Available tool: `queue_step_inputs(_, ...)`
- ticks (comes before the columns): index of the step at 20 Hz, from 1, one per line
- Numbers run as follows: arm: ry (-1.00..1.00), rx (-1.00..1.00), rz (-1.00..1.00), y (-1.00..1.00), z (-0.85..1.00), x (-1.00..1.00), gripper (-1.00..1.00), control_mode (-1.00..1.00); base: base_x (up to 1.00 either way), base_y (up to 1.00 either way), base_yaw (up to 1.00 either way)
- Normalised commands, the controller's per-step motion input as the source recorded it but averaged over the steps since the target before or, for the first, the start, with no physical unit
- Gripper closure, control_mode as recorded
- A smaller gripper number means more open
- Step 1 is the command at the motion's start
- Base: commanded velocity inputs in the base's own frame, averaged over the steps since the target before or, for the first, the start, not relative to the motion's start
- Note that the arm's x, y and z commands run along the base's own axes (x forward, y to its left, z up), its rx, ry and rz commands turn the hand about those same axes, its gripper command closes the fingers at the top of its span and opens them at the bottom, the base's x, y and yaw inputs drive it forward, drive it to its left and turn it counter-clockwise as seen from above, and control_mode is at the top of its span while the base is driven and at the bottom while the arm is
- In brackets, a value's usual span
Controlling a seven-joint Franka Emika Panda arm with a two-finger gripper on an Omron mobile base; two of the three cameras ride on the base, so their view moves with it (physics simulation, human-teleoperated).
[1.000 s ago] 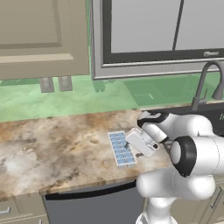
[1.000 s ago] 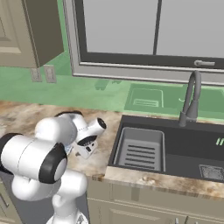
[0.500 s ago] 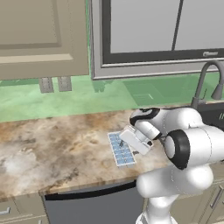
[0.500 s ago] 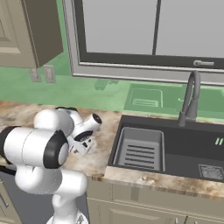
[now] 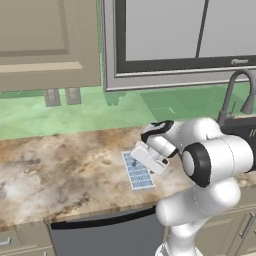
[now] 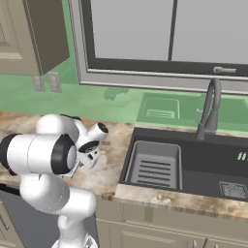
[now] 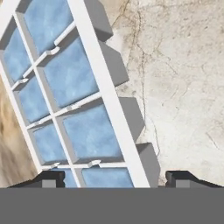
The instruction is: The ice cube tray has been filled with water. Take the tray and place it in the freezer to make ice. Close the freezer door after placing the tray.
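Note:
The ice cube tray (image 5: 138, 174) lies flat on the marble counter (image 5: 60, 170), white with light-blue cells. My gripper (image 5: 142, 161) hangs over the tray's far end, pointing down at it. In the hand view the ice cube tray (image 7: 74, 100) is very close and runs diagonally. The gripper (image 7: 116, 178) is open, its two dark fingertips (image 7: 49, 177) standing apart on either side of the tray's right-hand row and rim. I cannot tell whether the tips touch the tray. From the right base view the hand (image 6: 90, 151) sits low beside my own arm. The freezer and its door are out of view.
A dark sink (image 6: 160, 167) with a curved faucet (image 6: 210, 109) lies to the right of the arm. A window (image 5: 185, 35) is behind the counter, with wall cabinets (image 5: 45, 45) on the left. Two outlets (image 5: 62, 96) sit on the green backsplash.
The hand has slid left and lower, from the tray's right side to over the tray. The tray has shifted slightly to the left.

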Motion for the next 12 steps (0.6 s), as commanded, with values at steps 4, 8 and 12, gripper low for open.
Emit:
queue_step_inputs(4,0.0,0.0,0.0,0.13,-0.06,0.05,1.0,-1.0,0.0,0.0,0.0)
queue_step_inputs(8,0.0,0.0,0.0,0.0,0.0,0.0,1.0,-1.0,0.0,0.0,0.0)
queue_step_inputs(12,-0.01,0.0,0.0,0.0,0.13,-0.03,1.0,-1.0,0.0,0.0,0.0)
